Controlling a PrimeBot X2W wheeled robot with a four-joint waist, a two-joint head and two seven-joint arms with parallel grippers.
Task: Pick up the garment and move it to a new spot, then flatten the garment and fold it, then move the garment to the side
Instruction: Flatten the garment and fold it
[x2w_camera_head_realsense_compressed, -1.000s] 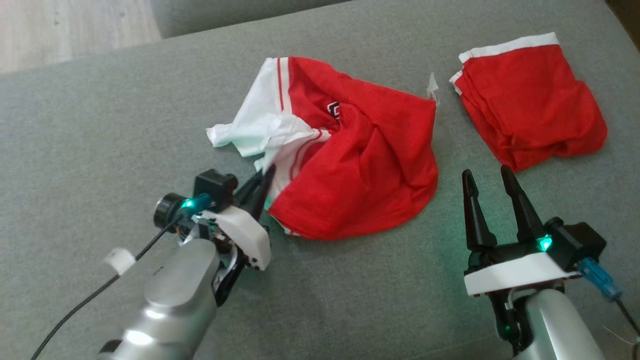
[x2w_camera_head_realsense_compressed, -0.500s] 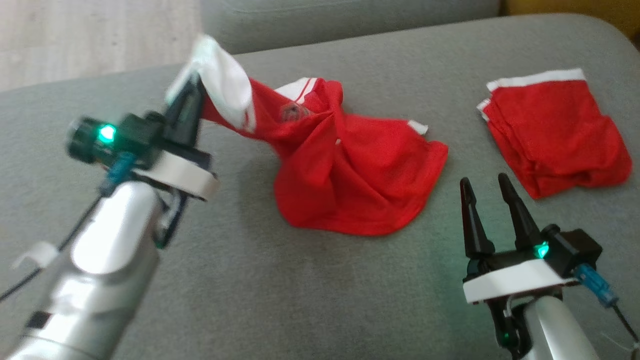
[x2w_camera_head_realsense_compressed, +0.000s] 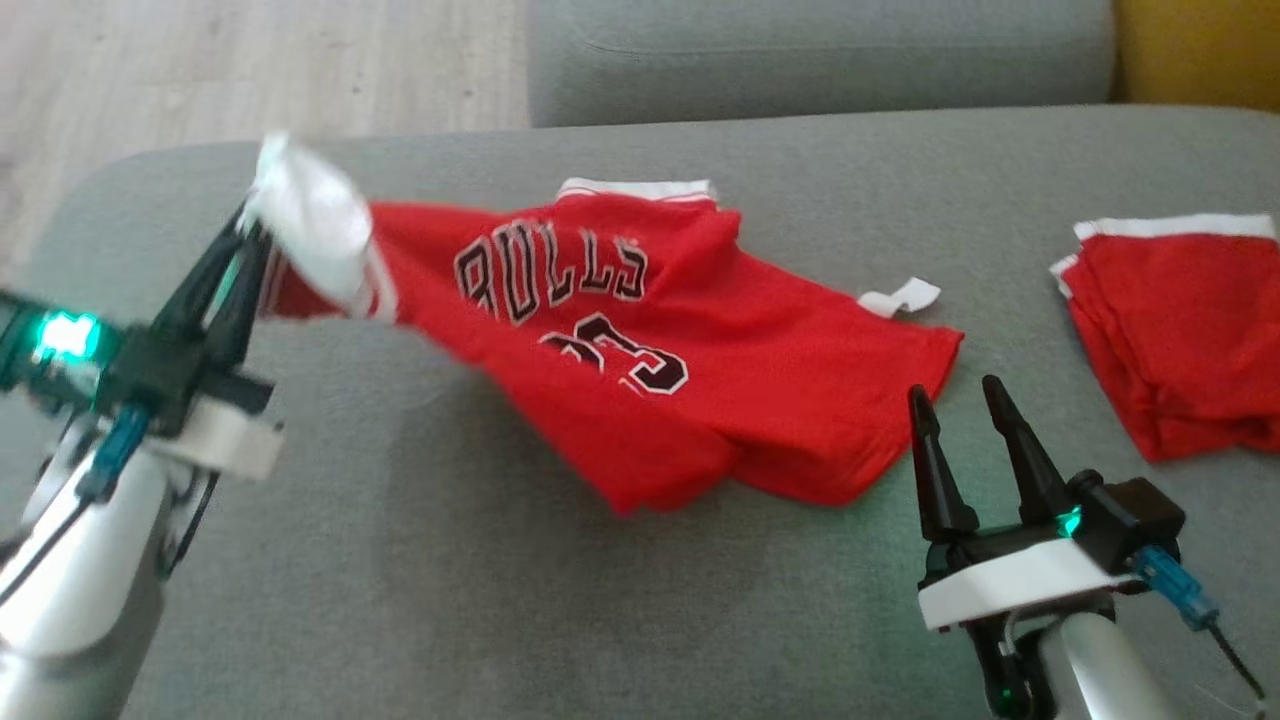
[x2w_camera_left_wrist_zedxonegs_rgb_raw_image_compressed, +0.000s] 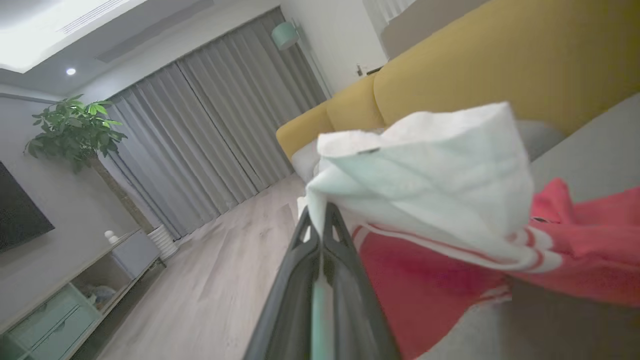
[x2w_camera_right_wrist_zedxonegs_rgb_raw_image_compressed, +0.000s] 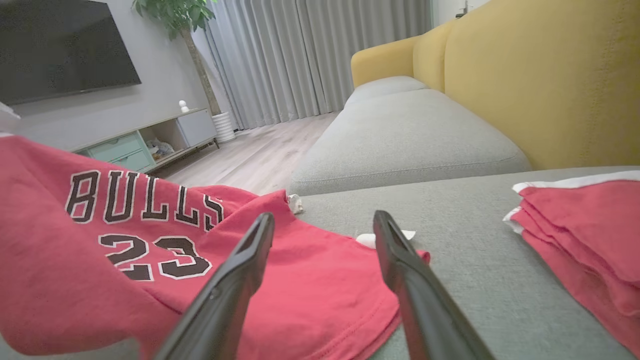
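While under jersey (x2w_camera_head_realsense_compressed: 700, 400), grey cushion (x2w_camera_head_realsense_compressed: 500, 600); yellow backrest (x2w_camera_right_wrist_zedxonegs_rgb_raw_image_compressed: 550, 75).

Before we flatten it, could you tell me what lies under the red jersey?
Bare grey sofa cushion shows below the end of the jersey held up by the left gripper. Where the jersey rests on the cushion, whatever is beneath is covered.
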